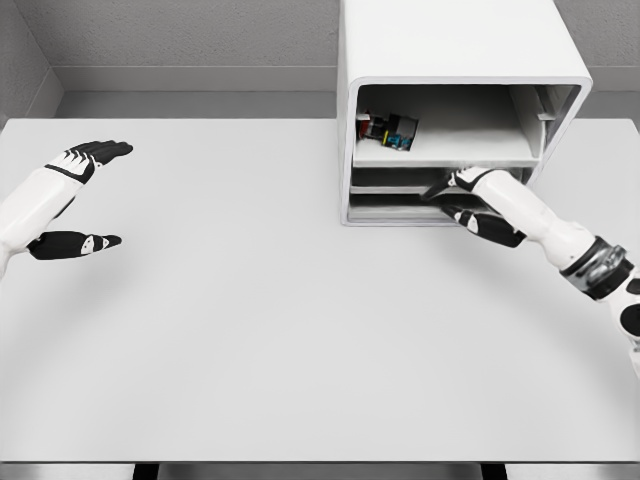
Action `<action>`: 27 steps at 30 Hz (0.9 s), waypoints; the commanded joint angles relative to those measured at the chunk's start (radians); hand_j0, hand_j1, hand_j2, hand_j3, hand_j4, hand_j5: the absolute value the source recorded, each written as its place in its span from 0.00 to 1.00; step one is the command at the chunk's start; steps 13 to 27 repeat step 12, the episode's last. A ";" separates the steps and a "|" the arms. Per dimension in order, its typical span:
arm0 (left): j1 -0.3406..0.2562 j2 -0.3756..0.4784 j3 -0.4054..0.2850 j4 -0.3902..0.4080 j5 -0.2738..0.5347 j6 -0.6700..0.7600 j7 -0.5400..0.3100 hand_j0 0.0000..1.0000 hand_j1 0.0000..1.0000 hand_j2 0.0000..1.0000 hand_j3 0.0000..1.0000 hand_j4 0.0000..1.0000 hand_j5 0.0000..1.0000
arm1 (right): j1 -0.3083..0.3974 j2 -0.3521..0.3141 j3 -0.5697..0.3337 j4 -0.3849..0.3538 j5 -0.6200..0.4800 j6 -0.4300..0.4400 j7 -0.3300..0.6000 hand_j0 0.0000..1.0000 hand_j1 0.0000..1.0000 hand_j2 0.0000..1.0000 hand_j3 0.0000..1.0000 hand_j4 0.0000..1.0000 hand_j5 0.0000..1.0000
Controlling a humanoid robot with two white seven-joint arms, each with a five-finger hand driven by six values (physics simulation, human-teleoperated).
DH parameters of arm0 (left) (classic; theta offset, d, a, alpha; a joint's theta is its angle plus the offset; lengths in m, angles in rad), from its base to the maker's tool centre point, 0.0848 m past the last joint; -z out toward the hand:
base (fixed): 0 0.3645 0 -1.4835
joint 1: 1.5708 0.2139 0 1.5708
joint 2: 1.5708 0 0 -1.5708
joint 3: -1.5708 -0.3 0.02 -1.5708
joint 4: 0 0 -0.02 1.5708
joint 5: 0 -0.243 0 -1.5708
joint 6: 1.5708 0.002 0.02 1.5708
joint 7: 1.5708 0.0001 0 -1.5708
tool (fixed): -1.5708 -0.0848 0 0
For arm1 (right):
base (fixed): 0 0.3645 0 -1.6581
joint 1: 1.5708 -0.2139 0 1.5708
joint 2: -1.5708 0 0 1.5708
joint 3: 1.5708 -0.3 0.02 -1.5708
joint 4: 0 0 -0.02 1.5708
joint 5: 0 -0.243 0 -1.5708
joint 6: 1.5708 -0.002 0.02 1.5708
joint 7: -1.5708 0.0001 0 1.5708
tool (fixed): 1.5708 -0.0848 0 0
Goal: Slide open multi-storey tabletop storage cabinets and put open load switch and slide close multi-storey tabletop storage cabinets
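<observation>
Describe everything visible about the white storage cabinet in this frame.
The storage cabinet is a white, smooth, boxy unit with rounded edges, standing upright at the table's far edge, right of centre. Its top level is open, showing a small multicoloured load switch at the left. Two lower levels sit beneath. The right hand reaches against the lower front.

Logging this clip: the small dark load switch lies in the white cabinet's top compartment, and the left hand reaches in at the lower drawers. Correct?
Not quite. In the head view it is the right hand at the lower drawers of the white tabletop storage cabinet. The small dark load switch does lie in the top compartment.
</observation>
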 commanded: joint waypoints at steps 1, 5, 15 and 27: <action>0.000 0.000 0.000 -0.001 0.005 0.003 0.001 1.00 1.00 1.00 1.00 1.00 1.00 | 0.000 0.004 0.004 0.013 -0.006 0.001 -0.001 0.56 0.56 0.56 0.56 0.56 0.56; 0.000 -0.001 0.000 -0.001 0.005 0.003 0.001 1.00 1.00 1.00 1.00 1.00 1.00 | -0.009 0.001 0.004 0.022 -0.006 0.001 -0.002 0.56 0.56 0.56 0.56 0.56 0.56; 0.000 -0.001 0.000 -0.001 0.005 0.003 0.001 1.00 1.00 1.00 1.00 1.00 1.00 | 0.081 -0.133 -0.009 -0.090 -0.056 0.001 -0.010 0.57 0.57 0.57 0.57 0.57 0.57; 0.000 -0.001 0.000 -0.001 0.005 0.003 0.001 1.00 1.00 1.00 1.00 1.00 1.00 | 0.081 -0.133 -0.009 -0.090 -0.056 0.001 -0.010 0.57 0.57 0.57 0.57 0.57 0.57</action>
